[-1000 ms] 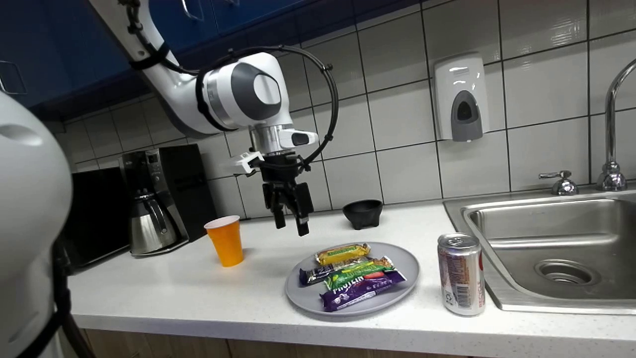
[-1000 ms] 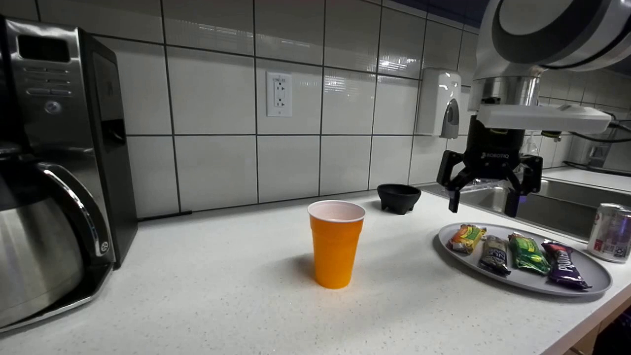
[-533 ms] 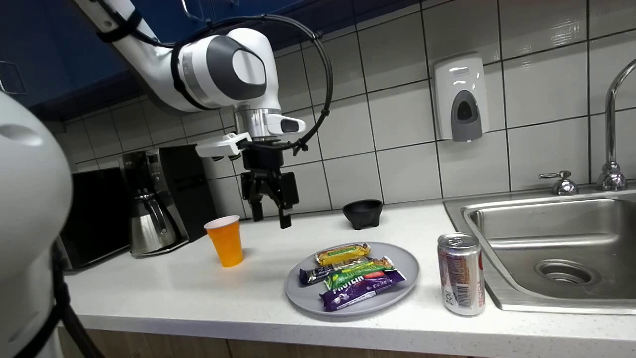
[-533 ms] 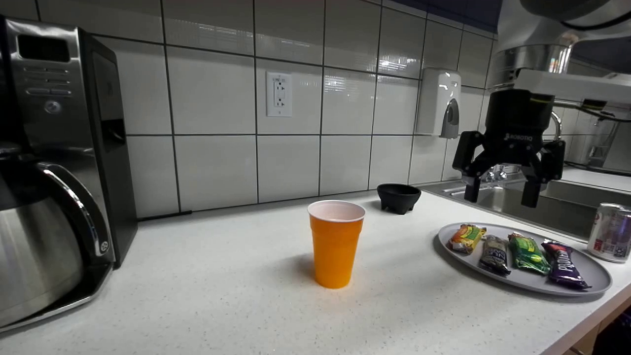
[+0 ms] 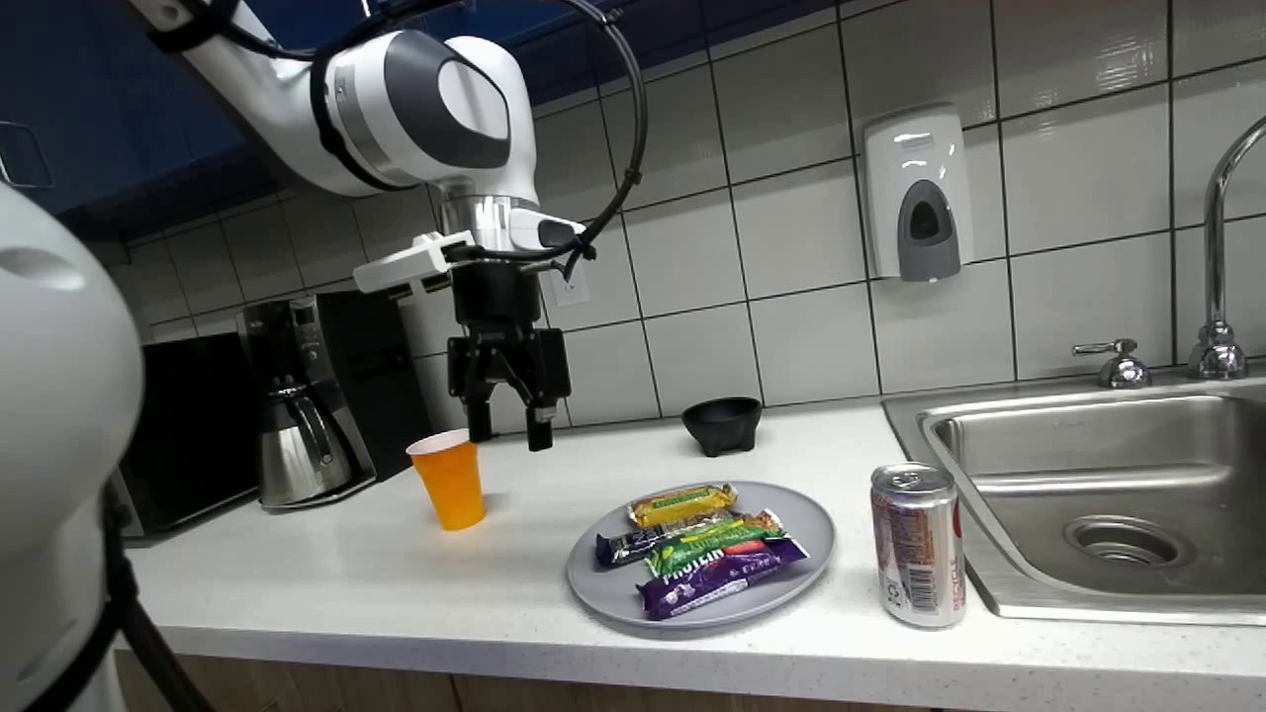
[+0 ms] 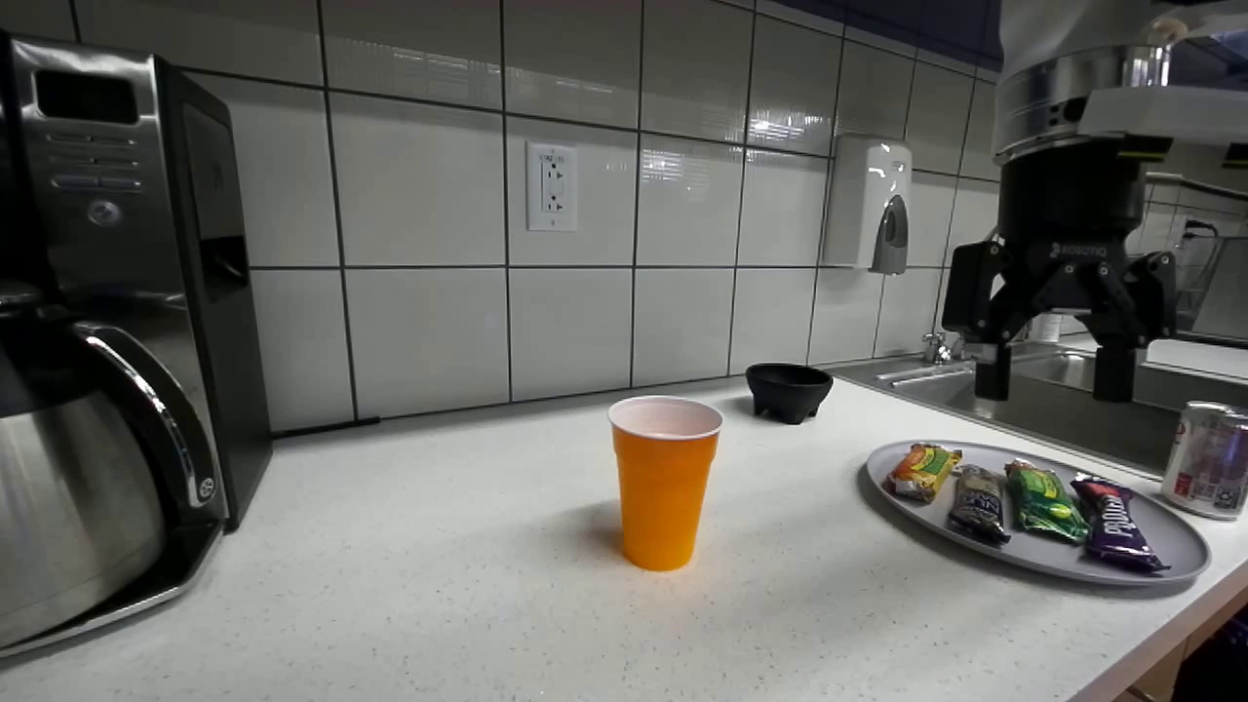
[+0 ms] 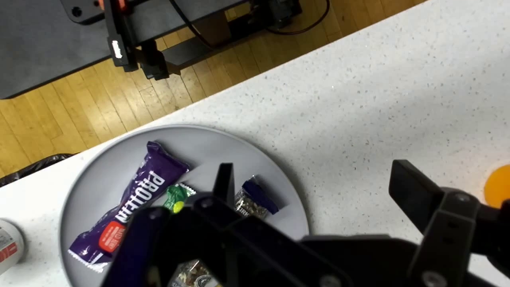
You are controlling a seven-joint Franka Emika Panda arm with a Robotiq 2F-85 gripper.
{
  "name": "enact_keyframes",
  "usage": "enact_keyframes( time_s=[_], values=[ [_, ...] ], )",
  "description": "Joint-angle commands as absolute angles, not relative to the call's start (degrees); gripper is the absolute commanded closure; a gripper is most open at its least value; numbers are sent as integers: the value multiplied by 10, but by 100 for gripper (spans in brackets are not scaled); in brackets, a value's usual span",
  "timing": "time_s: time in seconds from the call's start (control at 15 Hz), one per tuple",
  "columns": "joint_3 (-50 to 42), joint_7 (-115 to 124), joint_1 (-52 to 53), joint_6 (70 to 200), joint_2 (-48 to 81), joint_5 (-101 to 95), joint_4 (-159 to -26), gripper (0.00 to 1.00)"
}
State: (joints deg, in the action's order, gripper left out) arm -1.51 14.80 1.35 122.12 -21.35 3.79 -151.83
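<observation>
in an exterior view the white arm (image 5: 267, 109) slants in from ten o'clock, with a rounded white link (image 5: 59, 396) at nine o'clock. the grey-and-white wrist (image 5: 445, 109) is bent, and the black gripper (image 5: 509, 428) hangs below it, pointing to six o'clock. in both exterior views its fingers (image 6: 1113, 375) stand spread wide apart; in the wrist view they sit at about seven and four o'clock.

Soap disp. (image 5: 918, 193) obs'd wall-mtd. past gripper (image 5: 509, 431); s/s sink (image 5: 1088, 450) & coffee mkr. (image 5: 364, 366) w/ carafe (image 5: 297, 460) well apart from it.
</observation>
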Motion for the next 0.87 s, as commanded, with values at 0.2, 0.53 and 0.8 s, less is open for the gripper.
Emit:
enact_keyframes(
  time_s=[0.2,0.53,0.8],
  values=[
    [16,160,-14,1193,-238,-49,-1527,0],
    [10,147,-9,1206,-216,-42,-1518,0],
    [11,147,-9,1206,-216,-42,-1518,0]
  ],
)
